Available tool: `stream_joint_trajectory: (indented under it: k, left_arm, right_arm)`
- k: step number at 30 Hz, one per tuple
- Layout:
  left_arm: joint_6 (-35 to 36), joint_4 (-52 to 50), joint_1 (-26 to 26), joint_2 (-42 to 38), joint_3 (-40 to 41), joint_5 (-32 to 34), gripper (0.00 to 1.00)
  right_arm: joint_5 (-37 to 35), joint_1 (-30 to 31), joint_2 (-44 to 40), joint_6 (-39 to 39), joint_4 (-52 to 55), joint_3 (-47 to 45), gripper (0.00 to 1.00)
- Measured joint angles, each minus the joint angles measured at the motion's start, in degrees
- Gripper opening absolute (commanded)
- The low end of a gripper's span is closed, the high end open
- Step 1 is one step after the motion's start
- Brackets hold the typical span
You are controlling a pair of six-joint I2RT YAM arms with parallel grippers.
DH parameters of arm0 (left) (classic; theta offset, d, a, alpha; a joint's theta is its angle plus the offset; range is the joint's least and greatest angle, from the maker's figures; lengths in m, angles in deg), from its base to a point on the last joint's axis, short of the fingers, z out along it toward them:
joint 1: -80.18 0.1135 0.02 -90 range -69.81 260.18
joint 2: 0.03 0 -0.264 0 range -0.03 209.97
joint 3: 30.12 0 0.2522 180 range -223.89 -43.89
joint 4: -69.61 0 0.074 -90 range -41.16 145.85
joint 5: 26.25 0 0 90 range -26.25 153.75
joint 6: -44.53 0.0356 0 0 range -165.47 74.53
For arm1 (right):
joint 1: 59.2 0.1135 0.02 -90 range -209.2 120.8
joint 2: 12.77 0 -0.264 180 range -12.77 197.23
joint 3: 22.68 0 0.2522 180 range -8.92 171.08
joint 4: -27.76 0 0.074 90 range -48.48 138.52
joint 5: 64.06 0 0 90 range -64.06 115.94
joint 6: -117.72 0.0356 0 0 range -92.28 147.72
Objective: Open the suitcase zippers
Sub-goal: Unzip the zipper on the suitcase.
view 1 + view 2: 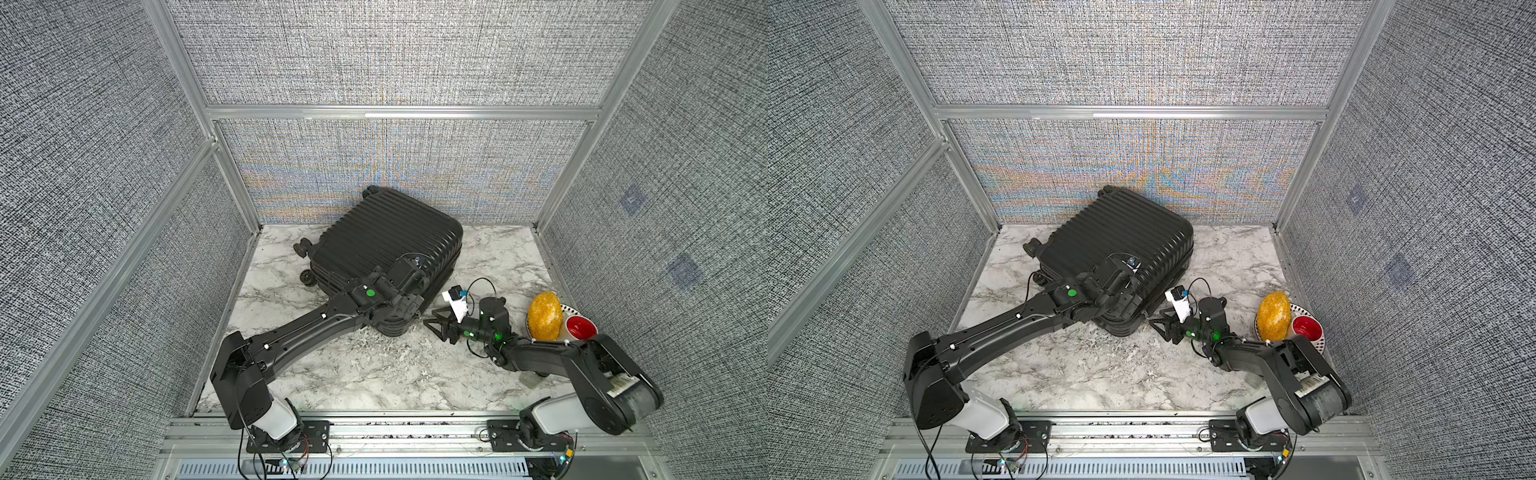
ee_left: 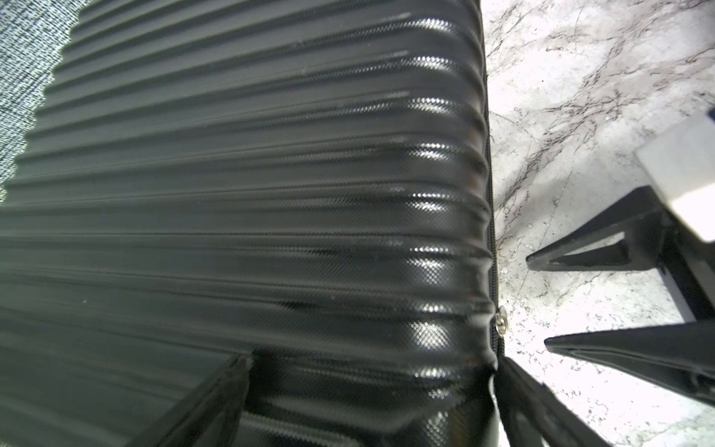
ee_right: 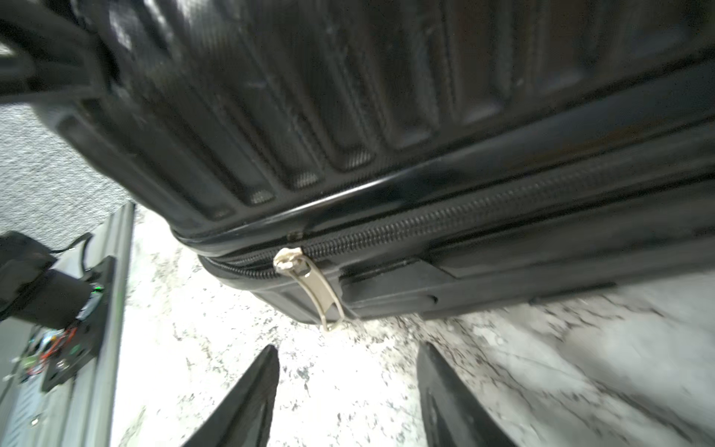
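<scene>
The black ribbed suitcase (image 1: 386,237) (image 1: 1121,232) lies flat on the marble table, wheels toward the back left. My left gripper (image 1: 409,309) (image 2: 373,362) is open wide, its fingers resting on the top shell at the near corner. The zip track (image 3: 464,211) (image 2: 490,193) runs along the seam. A silver zipper pull (image 3: 313,286) (image 2: 502,319) hangs free at that corner. My right gripper (image 1: 429,316) (image 1: 1155,316) (image 3: 348,348) is open just off the corner, low over the table. Its fingertips stop short of the pull, with nothing between them.
A yellow textured oval object (image 1: 544,316) and a red bowl (image 1: 581,327) sit on a spotted plate (image 1: 571,309) at the table's right edge, close behind my right arm. Grey panel walls enclose three sides. A metal rail (image 1: 395,419) runs along the front.
</scene>
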Motion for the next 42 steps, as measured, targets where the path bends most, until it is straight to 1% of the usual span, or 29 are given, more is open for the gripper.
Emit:
stream_joint_trajectory:
  k: [8, 14, 23, 31, 39, 42]
  left_arm:
    - [-1.4, -1.6, 1.0, -3.2, 2.8, 2.5, 0.99]
    - [-2.1, -2.7, 1.0, -3.4, 2.5, 3.1, 0.99]
    - [-2.5, -3.5, 1.1, -3.1, 1.8, 2.9, 0.99]
    - [-2.8, -4.5, 1.1, -2.6, 0.9, 2.1, 0.99]
    - [-2.9, -6.3, 1.1, -1.9, -0.6, 0.9, 0.99]
    - [-2.9, -6.5, 1.1, -1.5, -1.1, 0.5, 0.99]
  right_arm:
    - [5.9, -0.3, 5.8, -0.4, -4.2, 3.0, 0.59]
    - [8.2, 1.6, 9.0, 0.7, -8.0, 4.2, 0.59]
    - [8.3, 5.5, 12.9, 3.4, -13.6, 5.7, 0.58]
    - [8.1, 7.0, 14.9, 4.5, -16.5, 6.0, 0.58]
    - [8.0, 9.0, 16.1, 5.6, -18.9, 5.8, 0.54]
    - [7.9, 9.4, 16.5, 6.0, -20.2, 5.2, 0.5]
